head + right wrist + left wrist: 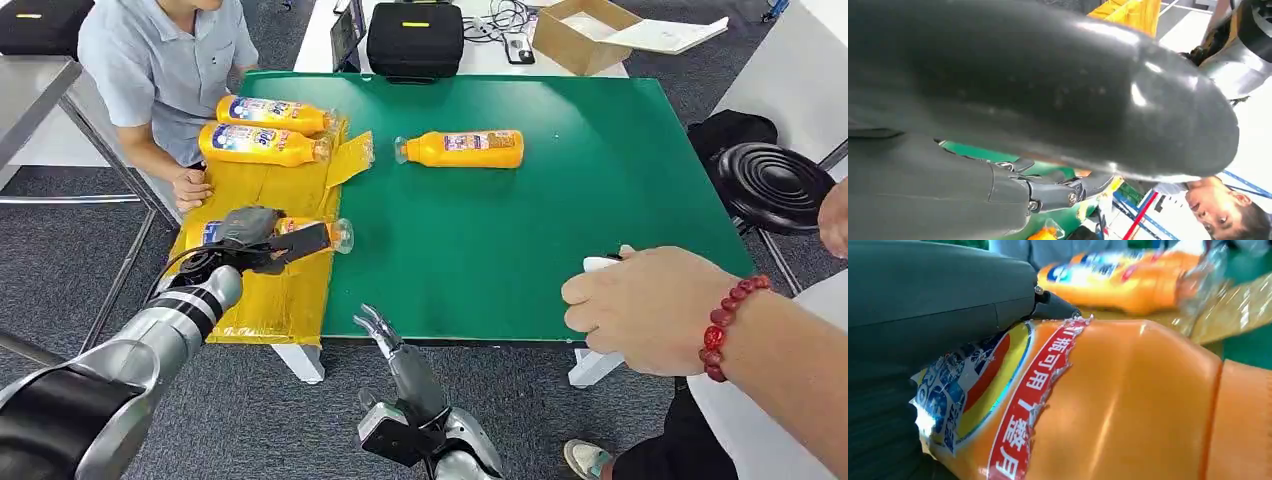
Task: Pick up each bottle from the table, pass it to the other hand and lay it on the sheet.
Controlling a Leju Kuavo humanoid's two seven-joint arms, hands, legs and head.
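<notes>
A yellow sheet [272, 292] covers the left end of the green table [520, 240]. Two orange bottles [275, 113] [262, 145] lie side by side at its far end. My left hand [256, 230] grips a third orange bottle [322, 232] lying sideways low over the sheet's middle, cap toward the green; whether it touches the sheet I cannot tell. Up close its torn label [998, 390] shows against my left hand [938, 305]. Another orange bottle [465, 148] lies on the bare green. My right hand [384, 334] hangs at the table's front edge, fingers [1058, 192] apart and holding nothing.
A seated person at the far left rests a hand [190, 188] on the sheet's edge. Another person's hand [640, 310] with a red bead bracelet reaches over the table's front right corner. A black case [415, 40] and cardboard box [585, 35] stand behind; a black stool [775, 185] is right.
</notes>
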